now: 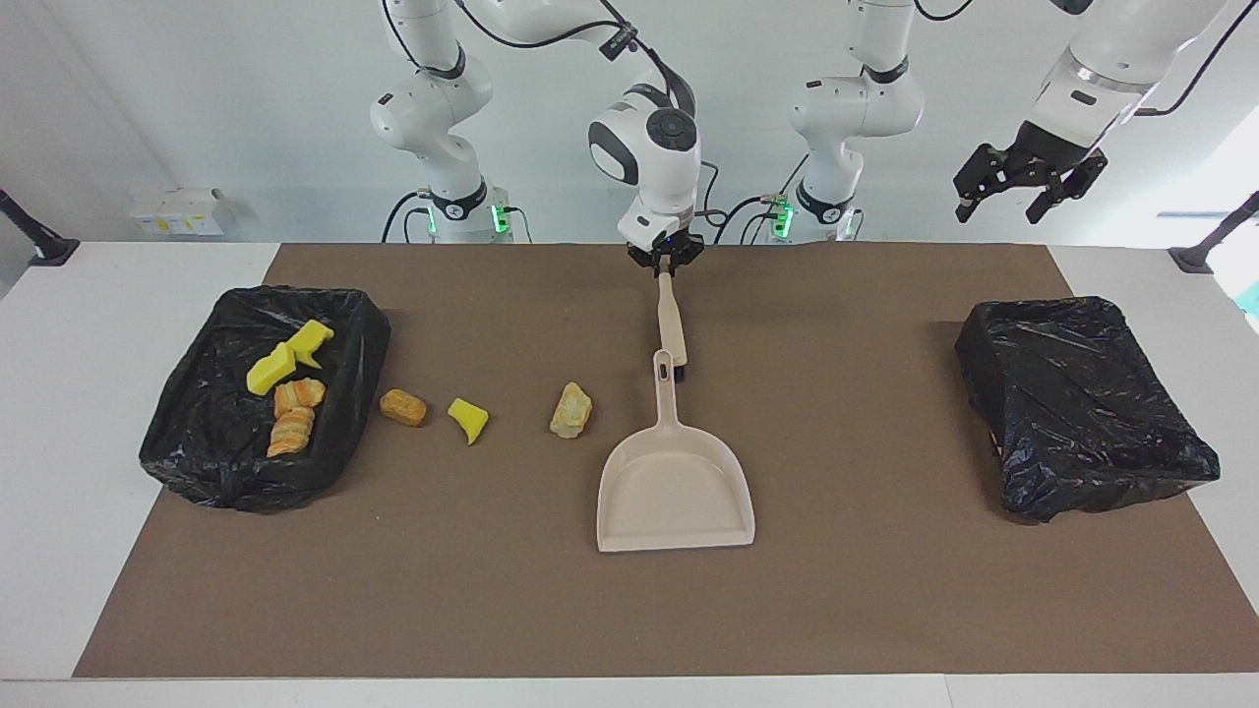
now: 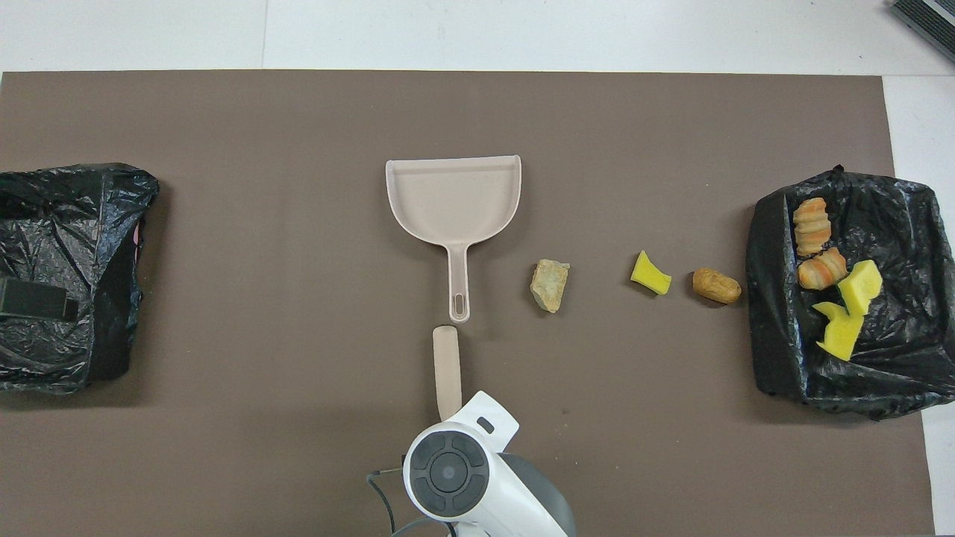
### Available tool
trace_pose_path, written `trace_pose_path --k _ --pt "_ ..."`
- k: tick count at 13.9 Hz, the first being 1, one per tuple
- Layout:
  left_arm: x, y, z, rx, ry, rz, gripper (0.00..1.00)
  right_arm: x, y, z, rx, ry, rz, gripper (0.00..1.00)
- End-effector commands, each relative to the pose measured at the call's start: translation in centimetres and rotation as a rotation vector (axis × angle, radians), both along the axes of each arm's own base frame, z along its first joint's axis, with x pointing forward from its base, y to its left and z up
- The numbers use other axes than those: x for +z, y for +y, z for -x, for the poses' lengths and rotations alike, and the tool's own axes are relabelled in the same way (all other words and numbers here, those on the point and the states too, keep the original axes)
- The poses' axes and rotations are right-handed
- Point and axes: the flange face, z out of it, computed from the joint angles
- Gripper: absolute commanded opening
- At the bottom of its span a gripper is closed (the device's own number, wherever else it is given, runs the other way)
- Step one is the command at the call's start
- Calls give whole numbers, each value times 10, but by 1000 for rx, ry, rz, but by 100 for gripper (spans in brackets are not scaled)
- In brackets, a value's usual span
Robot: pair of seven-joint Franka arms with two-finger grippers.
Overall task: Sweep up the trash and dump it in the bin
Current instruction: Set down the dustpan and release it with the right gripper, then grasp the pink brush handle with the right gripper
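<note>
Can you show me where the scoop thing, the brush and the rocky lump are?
Beige plastic dustpan point(image 1: 675, 492), facing view, on its flat tray.
Beige hand brush point(image 1: 672, 320), facing view, mid-handle.
Pale tan rock-like scrap point(image 2: 549, 284), overhead view, its middle.

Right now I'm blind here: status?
Right gripper shut on brush handle. Left gripper open, waiting high. Three scraps on mat beside dustpan.

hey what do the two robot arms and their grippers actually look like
Both arms are glossy white with rounded joint housings, black rings at the joints and black cables looped along them. Green lights glow at the bases. The right gripper and left gripper are black, skeletal two-finger units. The right arm's wrist cap is a dark grey disc.
</note>
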Motion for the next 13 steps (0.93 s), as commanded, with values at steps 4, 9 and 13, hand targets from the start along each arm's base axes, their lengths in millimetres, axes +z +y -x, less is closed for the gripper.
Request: trace_pose_path --k 4,9,13 --pt "4 2 0 11 4 -17 100 53 -24 -14 -50 44 11 0" --pt "4 2 0 13 4 -17 100 99 -78 -33 -57 90 44 0" --pt "4 2 0 13 2 -17 100 116 -108 -52 -94 132 112 0"
